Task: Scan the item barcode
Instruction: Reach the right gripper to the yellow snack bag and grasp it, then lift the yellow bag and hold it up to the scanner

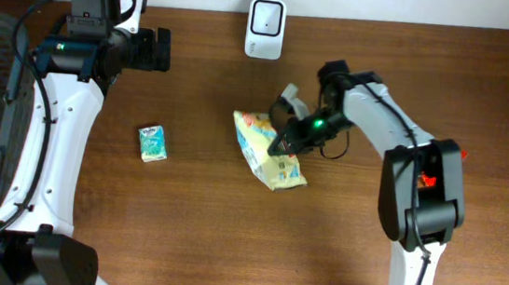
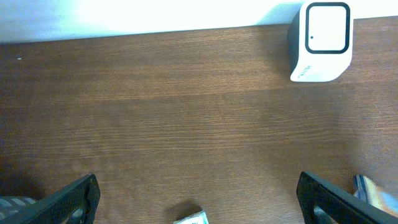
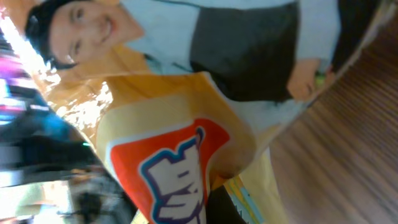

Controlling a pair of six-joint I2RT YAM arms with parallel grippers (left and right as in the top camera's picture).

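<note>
We see a dark brown wooden table [image 1: 189,239], its grain running side to side. Along its far edge stands a plain white wall [image 1: 418,3], brightly lit.

**Overhead cam:** we are looking straight down from high up, taking in the whole table [image 1: 189,239].

**Left wrist cam:** we are looking from well above the wood toward the back wall [image 2: 124,15] at mid range. The white scanner [image 2: 320,40] is sitting top right and a small box [image 2: 191,218] is clipping the bottom edge. Both are also showing in the overhead view.

**Right wrist cam:** we are sitting v. close on the snack bag [image 3: 174,124], which is filling most of the frame, partly blurred. The overhead view is sharing it too.
</note>
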